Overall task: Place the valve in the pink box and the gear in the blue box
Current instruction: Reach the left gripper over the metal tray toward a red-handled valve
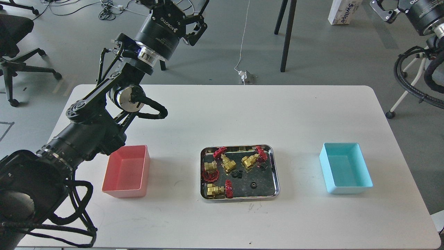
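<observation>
Left hand (194, 26) open, empty, right hand (383, 10) cropped, grip unclear, gears (237, 174) tiny.

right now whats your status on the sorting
Left gripper open, raised; right gripper unclear. Valves and gears all in tray. Pink box, blue box empty.

bare table (242, 114) around tray (274, 173), valves (227, 165) crowding gears (237, 174)

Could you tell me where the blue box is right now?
In the head view, the blue box sits on the table's right side, right of the steel tray.
</observation>
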